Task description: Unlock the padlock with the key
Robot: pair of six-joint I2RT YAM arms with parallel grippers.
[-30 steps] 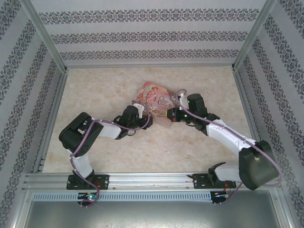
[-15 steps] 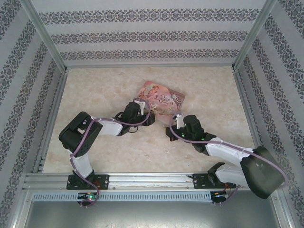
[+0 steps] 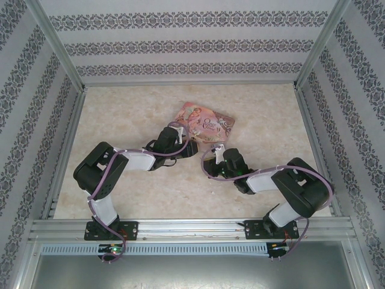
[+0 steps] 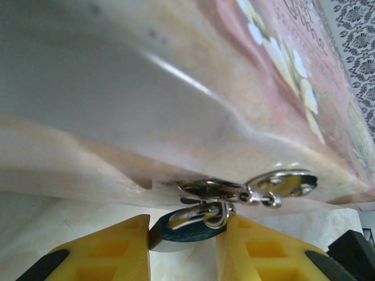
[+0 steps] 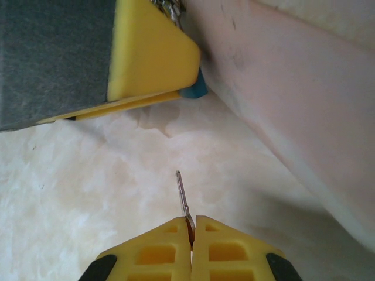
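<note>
The padlock [image 4: 190,233] has a small blue body, and its silver shackle runs through the metal hasp [image 4: 234,188] on the pink tin [image 4: 193,88]. My left gripper [image 4: 183,227] is shut on the padlock body, just under the tin's front edge [image 3: 187,149]. My right gripper [image 5: 191,223] is shut on the key [image 5: 183,196], whose thin blade points up and away from the fingertips. The key tip hangs over the table, well short of the padlock's blue corner [image 5: 195,91]. In the top view the right gripper [image 3: 210,170] sits below and right of the left one.
The pink illustrated tin [image 3: 206,123] lies mid-table, its side wall [image 5: 281,88] close on the right of the key. The left gripper's yellow finger [image 5: 152,58] is ahead of the key. Patterned walls and aluminium posts enclose the marble-look table [image 3: 120,120].
The right arm has pulled back from the tin toward the near edge, folding its elbow, with the key still held. The left gripper stayed at the tin's front, and the tin shifted slightly.
</note>
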